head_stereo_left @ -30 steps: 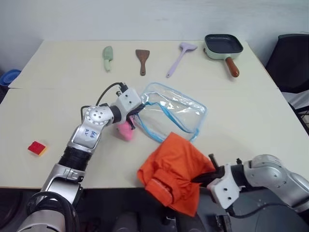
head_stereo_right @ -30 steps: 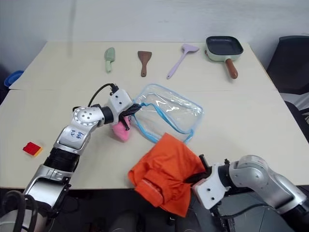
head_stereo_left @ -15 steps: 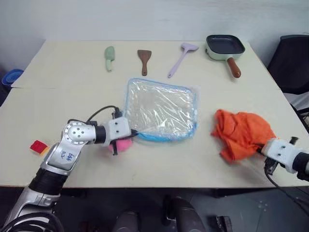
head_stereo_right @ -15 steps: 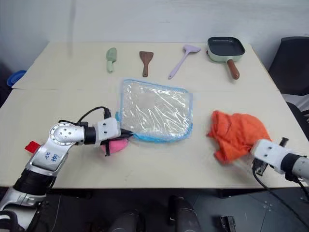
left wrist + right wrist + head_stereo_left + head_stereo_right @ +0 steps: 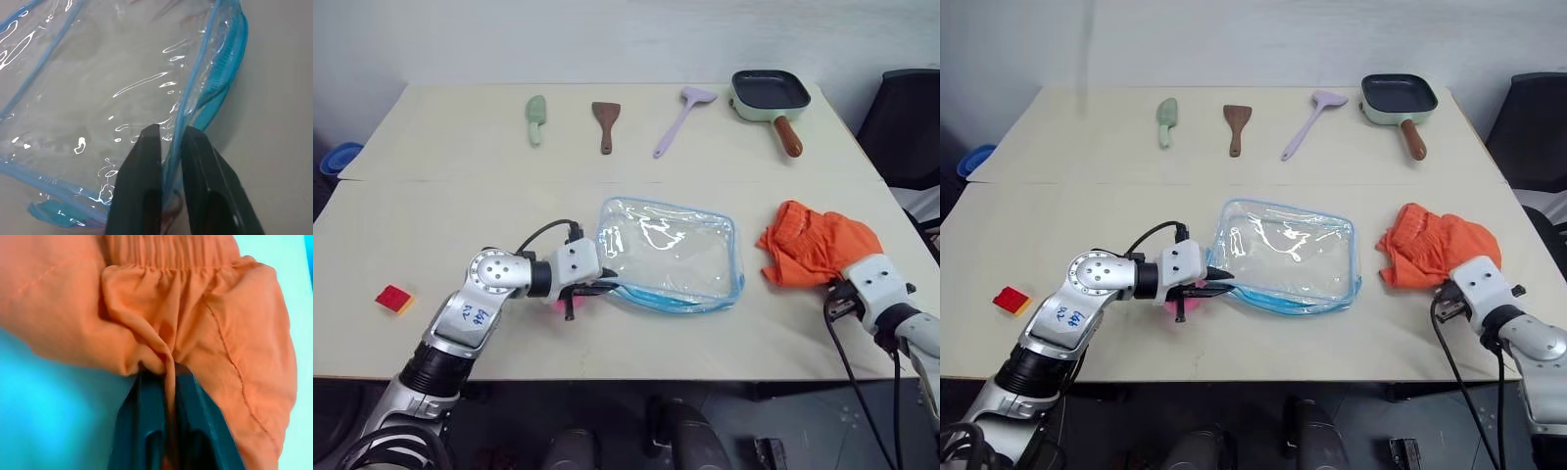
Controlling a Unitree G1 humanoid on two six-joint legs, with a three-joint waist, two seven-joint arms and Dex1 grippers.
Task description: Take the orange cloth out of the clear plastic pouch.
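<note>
Release step now: crumpled bright orange cloth [image 5: 818, 245] out beside glossy clear blue-trimmed plastic pouch [image 5: 671, 255]; right pincer [image 5: 168, 382] pinching a fold, left pincer [image 5: 168, 142] nipping pouch trim. Next, judging: letting go.

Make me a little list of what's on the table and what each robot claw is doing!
orange cloth: out of the pouch, lying on the table's right side
clear plastic pouch: empty, mid-table
left claw: fingers on either side of the pouch's blue edge
right claw: a fold of cloth between its fingers
far edge: green pan, three utensils
near left: red block
</note>
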